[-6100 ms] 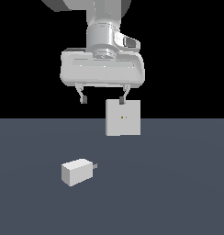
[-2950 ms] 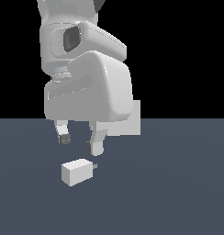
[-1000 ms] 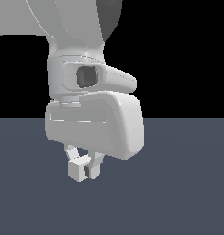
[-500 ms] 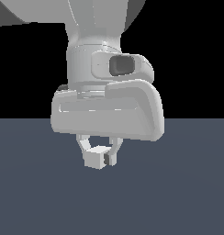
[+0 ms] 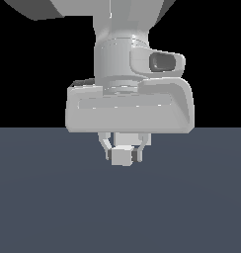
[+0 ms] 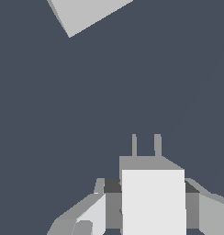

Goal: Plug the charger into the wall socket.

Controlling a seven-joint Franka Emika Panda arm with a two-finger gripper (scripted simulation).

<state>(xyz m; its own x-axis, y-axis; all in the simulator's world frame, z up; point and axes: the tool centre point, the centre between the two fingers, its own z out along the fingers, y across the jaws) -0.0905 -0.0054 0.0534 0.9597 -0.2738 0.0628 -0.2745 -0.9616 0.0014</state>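
Off-white, the charger [image 6: 153, 202] sits clamped between the gripper [image 5: 123, 154] fingers, prongs pointing ahead toward the wall socket [image 6: 86, 13], well apart. Carrying looks underway; next, I judge, line prongs with the holes and push in.

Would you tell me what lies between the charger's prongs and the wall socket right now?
Nothing: in the wrist view only bare dark floor separates the charger from the wall socket.
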